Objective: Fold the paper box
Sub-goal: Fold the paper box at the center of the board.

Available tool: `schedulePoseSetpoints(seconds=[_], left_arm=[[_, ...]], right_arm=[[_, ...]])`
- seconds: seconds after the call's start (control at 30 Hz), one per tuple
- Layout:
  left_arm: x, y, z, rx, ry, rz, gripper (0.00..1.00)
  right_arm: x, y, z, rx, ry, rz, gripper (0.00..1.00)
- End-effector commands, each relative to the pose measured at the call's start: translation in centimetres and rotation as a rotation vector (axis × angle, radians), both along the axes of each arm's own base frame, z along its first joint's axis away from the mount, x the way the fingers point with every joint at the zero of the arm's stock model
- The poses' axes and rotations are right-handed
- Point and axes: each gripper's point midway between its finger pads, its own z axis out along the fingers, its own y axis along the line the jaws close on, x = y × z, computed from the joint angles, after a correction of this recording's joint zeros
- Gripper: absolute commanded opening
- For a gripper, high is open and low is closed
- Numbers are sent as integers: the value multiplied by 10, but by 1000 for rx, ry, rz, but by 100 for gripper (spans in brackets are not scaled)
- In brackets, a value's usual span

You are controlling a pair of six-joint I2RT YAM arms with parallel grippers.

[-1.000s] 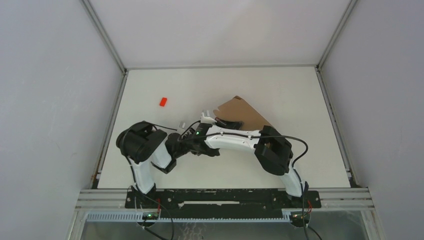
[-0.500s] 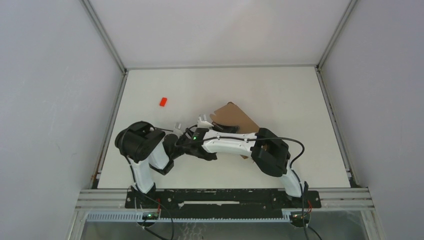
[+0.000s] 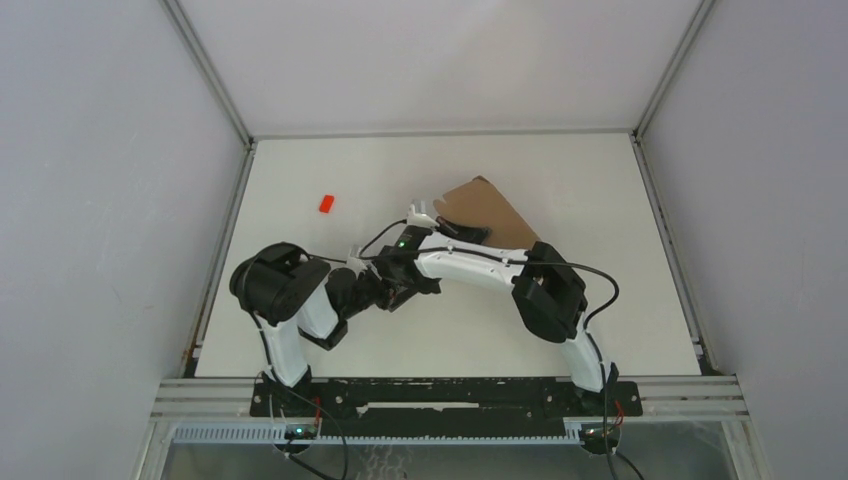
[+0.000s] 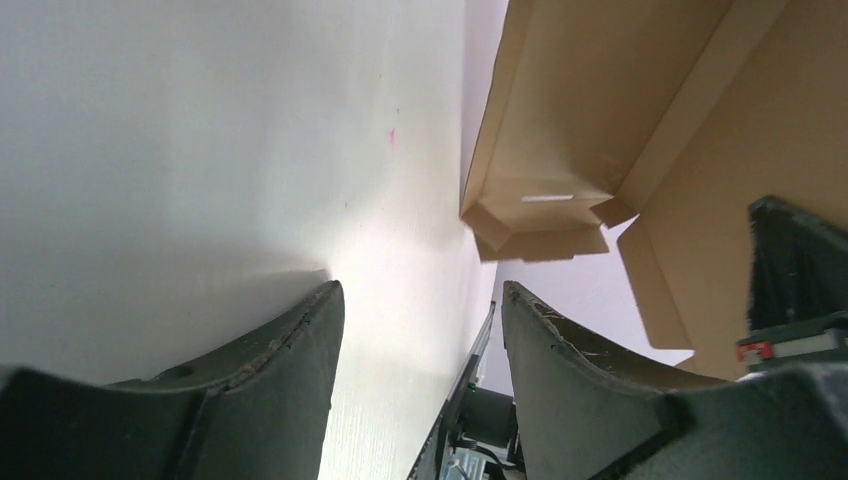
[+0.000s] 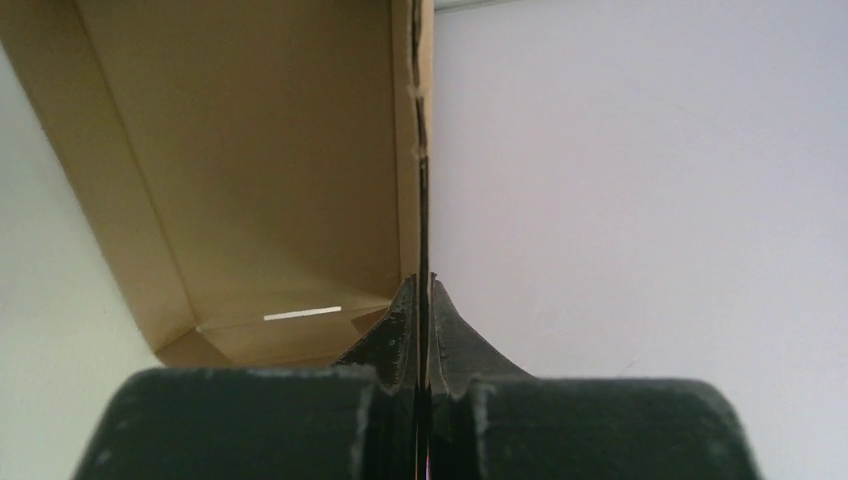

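The paper box, partly raised right of the table's centre, has one wall edge pinched by the right gripper, its forearm reaching left, the left gripper just beside it with jaws apart and empty, and a red block well apart.

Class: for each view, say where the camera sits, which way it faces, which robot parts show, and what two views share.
Top: above, behind the robot, looking down at the table; left arm, right arm show.
Left wrist: on the left arm, facing the box past the open left gripper.
Right wrist: on the right arm, facing along the right gripper, shut on the box's edge.
Shared: both wrists see the box's slit.
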Motion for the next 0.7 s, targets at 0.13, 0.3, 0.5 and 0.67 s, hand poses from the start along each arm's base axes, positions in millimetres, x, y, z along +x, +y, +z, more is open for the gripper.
schedulePoseSetpoints(seconds=[0.13,0.3,0.5,0.67], left_arm=[[2,3,19,-38,-56,-10,64],[3,6,19,-36,-55,-8,64],[3,6,19,-35,-58,-13,64],[4,7,16,-32,-51,-15,64]], right_arm=[[22,27,42,-20,-154,66,0],[26,33,18,-48,-116,57,0],[31,31,2,-5,-66,22,0],[37,43,13,196,27,105,0]])
